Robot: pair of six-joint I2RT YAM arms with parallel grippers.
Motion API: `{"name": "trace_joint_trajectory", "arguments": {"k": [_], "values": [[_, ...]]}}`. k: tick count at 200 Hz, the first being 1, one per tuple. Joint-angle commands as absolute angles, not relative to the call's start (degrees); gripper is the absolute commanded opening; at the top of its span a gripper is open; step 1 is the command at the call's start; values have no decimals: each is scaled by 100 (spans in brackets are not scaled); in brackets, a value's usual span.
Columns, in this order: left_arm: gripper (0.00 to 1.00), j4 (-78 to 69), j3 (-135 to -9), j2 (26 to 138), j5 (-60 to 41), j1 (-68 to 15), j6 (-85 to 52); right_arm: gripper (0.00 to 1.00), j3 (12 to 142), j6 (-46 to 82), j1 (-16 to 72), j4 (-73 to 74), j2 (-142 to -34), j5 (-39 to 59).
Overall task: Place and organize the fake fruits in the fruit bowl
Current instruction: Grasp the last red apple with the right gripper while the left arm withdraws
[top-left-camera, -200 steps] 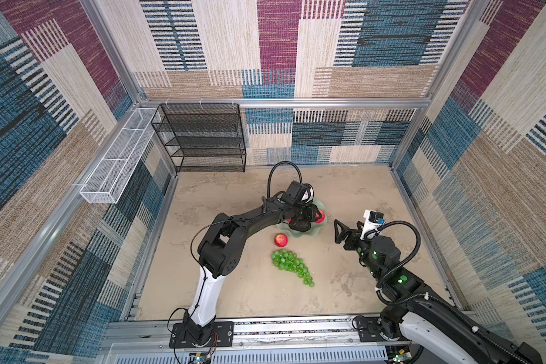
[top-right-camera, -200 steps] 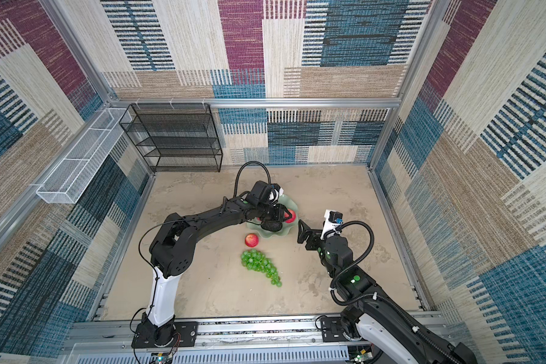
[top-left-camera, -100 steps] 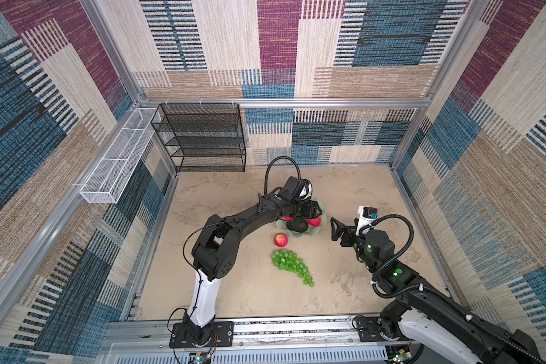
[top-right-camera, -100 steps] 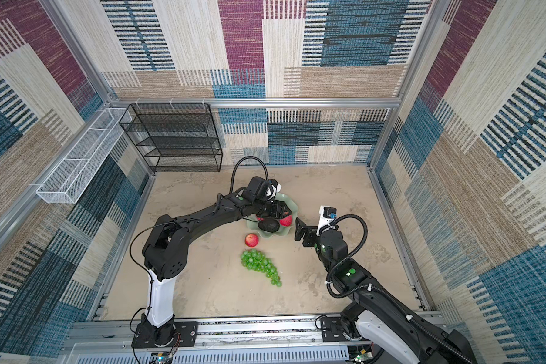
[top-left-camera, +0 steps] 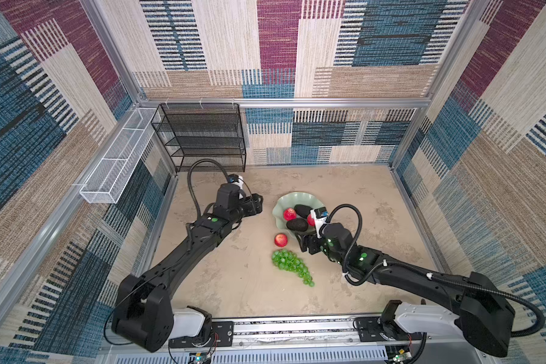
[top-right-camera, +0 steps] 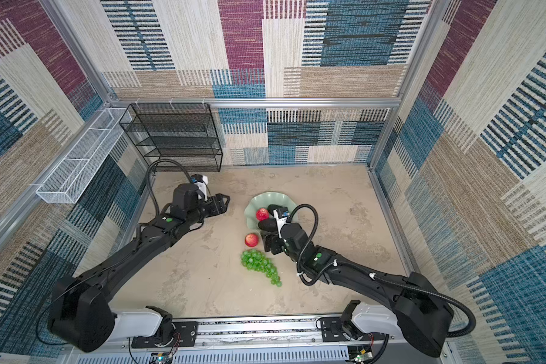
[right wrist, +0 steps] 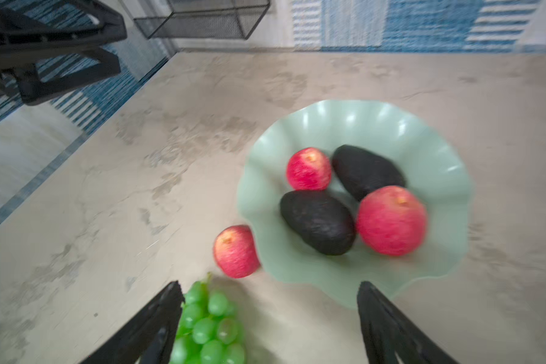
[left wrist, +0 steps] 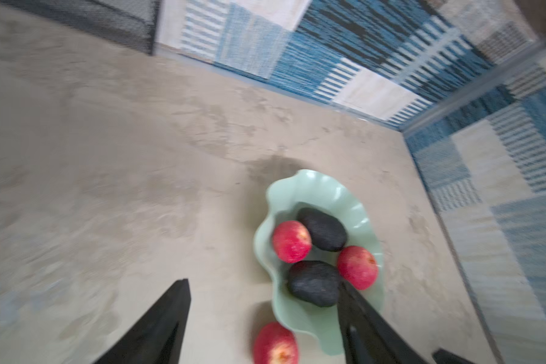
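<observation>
The black left gripper point(left wrist: 262, 282), wide (empty), has withdrawn from the wavy mint-green glossy bowl point(top-left-camera: 293, 197). The black right gripper point(right wrist: 269, 285), also wide, approaches the round red apple point(top-left-camera: 280, 239) at its seven o'clock.

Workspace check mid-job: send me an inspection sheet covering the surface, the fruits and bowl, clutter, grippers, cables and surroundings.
Surface: beige tabletop, mottled, no spills seen.
Job's things: fruit bowl holds two apples and two avocados; third apple on the table beside the bowl; grapes on the table near it.
Clutter: nothing seen.
Grippers: left gripper open, empty, away from the bowl; right gripper open, empty, by the grapes and the bowl's rim.
Cables: left cable and right cable loop above the wrists.
Surroundings: black mesh rack in the back corner; white wire basket on the side wall.
</observation>
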State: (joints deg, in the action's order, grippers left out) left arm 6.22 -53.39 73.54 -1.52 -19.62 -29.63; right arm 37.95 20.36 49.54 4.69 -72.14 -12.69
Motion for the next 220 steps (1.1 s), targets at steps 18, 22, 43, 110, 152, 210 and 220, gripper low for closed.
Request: {"name": "trace_joint_trajectory", "arguments": {"k": [18, 22, 43, 110, 152, 210, 220], "values": [[79, 933, -4399, 6390, 365, -1376, -3030, 83, 4343, 2724, 5453, 334, -8218, -1313], [79, 952, -4327, 6301, 368, -1332, -3041, 83, 4444, 2752, 5483, 267, -8325, -1320], [80, 1018, -4086, 5990, 358, -1185, -3088, 81, 4880, 2857, 5568, -9, -8852, -1308], [81, 1106, -3978, 5796, 217, -985, -2989, 81, 5467, 3295, 5572, -359, -9681, -1550], [81, 1046, -3903, 5761, 83, -905, -3032, 81, 5785, 3384, 5572, -476, -10137, -1776], [81, 1019, -3806, 5670, -23, -853, -3076, 81, 6284, 3193, 5485, -425, -10718, -1969], [81, 1029, -3806, 5641, -20, -844, -3076, 80, 6355, 3157, 5482, -376, -10802, -1915]]}}
